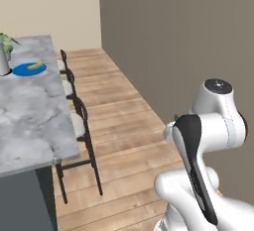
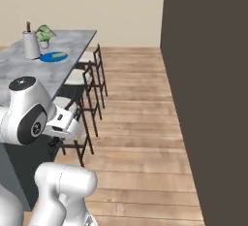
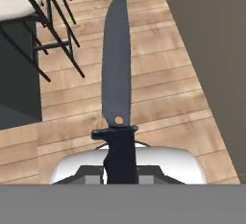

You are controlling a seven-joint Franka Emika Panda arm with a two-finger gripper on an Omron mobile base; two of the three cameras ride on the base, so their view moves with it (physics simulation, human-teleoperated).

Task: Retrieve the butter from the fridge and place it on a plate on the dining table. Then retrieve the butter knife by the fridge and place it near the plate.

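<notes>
The butter knife (image 3: 116,69) rides in the gripper (image 3: 120,172), fingers pinching its dark handle, blade pointing out over the wood floor (image 3: 158,98). Slim, stiff and likely light, it looks best held by the handle; a smooth grip may let it twist. The base views add what the hand view lacks: the blue plate (image 1: 22,70) carrying the butter (image 1: 34,66) near the far end of the dining table (image 1: 30,121), beside a grey jar (image 2: 31,45), stools (image 2: 89,82) along its edge.

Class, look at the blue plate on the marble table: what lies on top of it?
On the plate lies the butter, a small yellow stick. The marble dining table beneath the plate is covered there.
</notes>
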